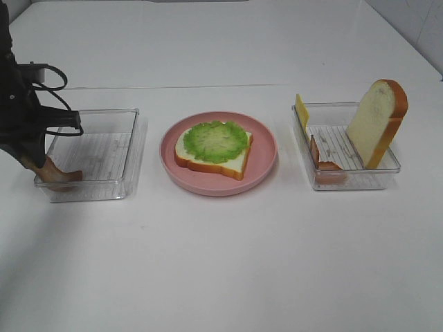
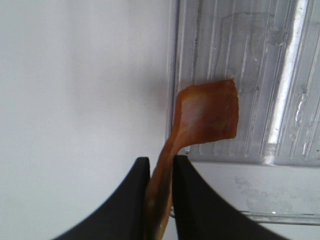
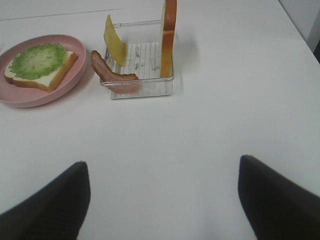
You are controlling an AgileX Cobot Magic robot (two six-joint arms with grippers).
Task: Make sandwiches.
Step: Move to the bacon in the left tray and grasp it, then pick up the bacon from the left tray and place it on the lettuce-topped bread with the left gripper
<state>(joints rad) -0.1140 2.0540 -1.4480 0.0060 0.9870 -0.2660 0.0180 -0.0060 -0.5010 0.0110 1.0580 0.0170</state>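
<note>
1. Reaching down to the near left corner of the left tray (image 1: pixel 131 138), the left arm points its tool (image 2: pixel 161 165) downward. Its jaws are almost closed and pinch one end of a bacon strip (image 2: pixel 207 112).
2. On the pink plate (image 1: pixel 266 162) a bread slice (image 1: pixel 237 164) lies flat, with lettuce (image 1: pixel 216 142) on top.
3. The right tray (image 1: pixel 391 168) holds a cheese square (image 1: pixel 302 111), a second bacon strip (image 1: pixel 324 162) and an upright bread slice (image 1: pixel 377 121).
4. The right tool (image 3: pixel 162 200) hovers over the counter (image 3: pixel 225 100), jaws wide apart, holding nothing.

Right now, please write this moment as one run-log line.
left gripper: shut on bacon strip | right gripper: open, empty | pink plate: bread slice with lettuce
</note>
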